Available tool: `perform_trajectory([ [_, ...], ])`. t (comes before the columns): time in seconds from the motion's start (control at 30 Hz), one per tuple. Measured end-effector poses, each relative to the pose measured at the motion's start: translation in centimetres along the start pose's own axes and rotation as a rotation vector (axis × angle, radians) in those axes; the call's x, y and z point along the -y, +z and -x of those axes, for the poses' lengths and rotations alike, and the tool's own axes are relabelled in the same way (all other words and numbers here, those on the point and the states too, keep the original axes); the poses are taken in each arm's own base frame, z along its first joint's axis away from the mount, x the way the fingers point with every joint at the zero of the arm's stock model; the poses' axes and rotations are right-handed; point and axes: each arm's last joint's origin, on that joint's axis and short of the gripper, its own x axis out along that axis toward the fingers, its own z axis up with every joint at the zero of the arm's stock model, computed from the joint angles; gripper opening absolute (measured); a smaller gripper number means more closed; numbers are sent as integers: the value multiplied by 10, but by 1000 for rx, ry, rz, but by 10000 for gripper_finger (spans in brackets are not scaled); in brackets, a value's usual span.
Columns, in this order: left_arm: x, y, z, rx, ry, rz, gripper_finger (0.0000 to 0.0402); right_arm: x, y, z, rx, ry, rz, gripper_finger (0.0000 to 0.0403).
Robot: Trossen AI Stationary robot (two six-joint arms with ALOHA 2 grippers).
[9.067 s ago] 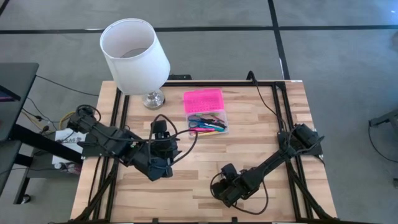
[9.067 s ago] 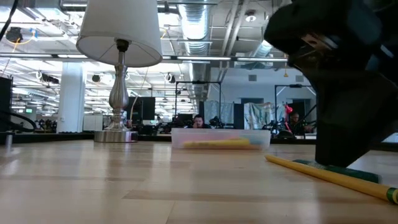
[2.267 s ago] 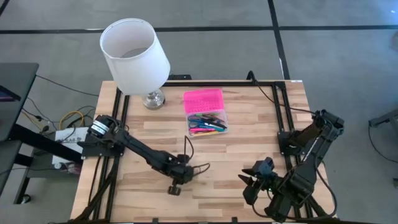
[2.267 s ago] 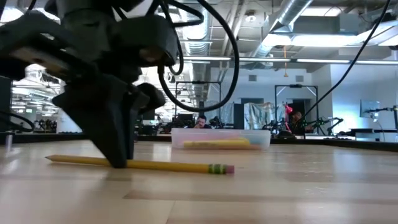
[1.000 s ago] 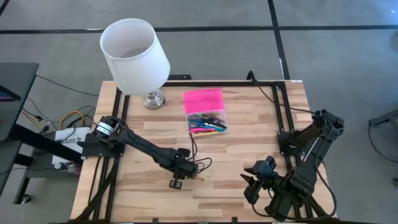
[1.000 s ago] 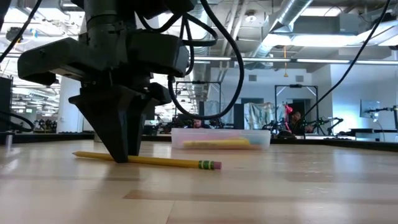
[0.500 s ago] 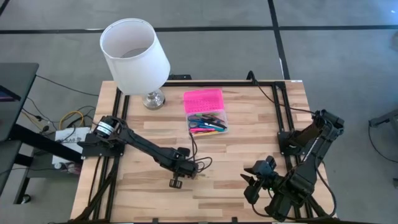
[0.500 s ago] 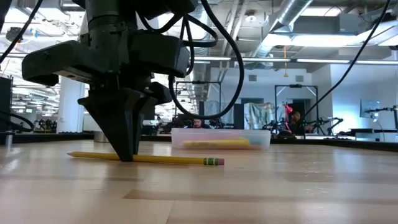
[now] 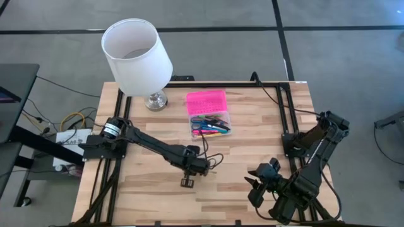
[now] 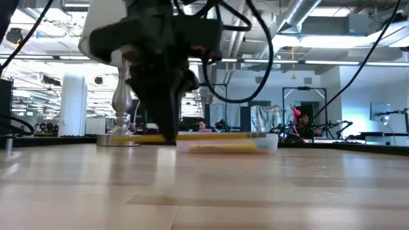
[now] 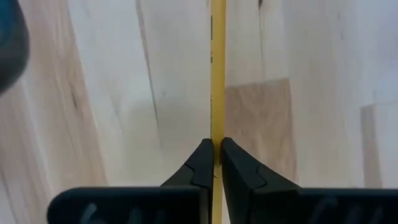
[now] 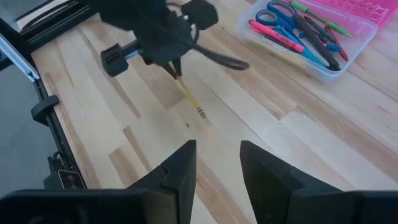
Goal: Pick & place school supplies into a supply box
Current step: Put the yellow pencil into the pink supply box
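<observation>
Left wrist view: the thin yellow wooden pencil [image 11: 217,81] runs off the picture's edge at both ends, so neither tip nor eraser shows; a blurred dark shape [image 11: 11,37] at one corner cannot be identified.

High view: the pencil is hidden under the left gripper [image 9: 201,167].

Low view: the clear plastic supply box [image 10: 262,144] near the table's far edge is partly hidden behind that gripper; its contents read only as a yellow smear.
</observation>
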Motion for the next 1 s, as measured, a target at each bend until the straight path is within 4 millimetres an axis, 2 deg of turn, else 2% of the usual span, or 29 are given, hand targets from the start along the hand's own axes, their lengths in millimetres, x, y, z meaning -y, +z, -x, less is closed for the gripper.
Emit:
perform_trajectory([
  [0.23,-22,21,22,42,-8,30,4,0,-3,3,-2,6,13,118],
  [0.33,-43,30,36,54,37,46,4,0,-5,5,-4,14,20,118],
  [0.47,-83,38,49,86,102,102,5,0,-6,6,-4,16,23,118],
  [0.67,-158,29,53,92,162,260,6,0,-7,4,2,14,23,118],
  [0.77,-186,21,52,91,166,326,6,2,-11,0,-2,6,25,118],
  [0.87,-204,14,52,92,147,371,7,2,-14,-2,-3,8,21,118],
  [1.0,-217,13,54,137,156,407,7,2,-13,-2,0,5,31,118],
])
